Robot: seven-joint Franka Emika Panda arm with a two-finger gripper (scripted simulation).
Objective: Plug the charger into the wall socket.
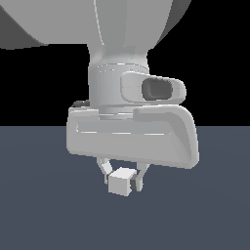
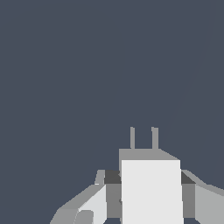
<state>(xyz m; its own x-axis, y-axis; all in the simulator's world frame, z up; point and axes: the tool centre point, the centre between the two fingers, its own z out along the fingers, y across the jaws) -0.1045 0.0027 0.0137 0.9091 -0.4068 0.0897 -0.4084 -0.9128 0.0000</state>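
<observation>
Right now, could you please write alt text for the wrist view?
An off-white charger is gripped between the gripper's grey fingers, its two grey prongs pointing toward the top of the picture over a plain dark blue-grey surface. No socket is visible.

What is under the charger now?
Under the charger, held between the fingers, only bare dark floor shows. The wrist view shows its two prongs and the same floor. No socket is visible.

Off-white cube charger (image 1: 121,182), two prongs, between claw (image 1: 122,179) fingers
</observation>
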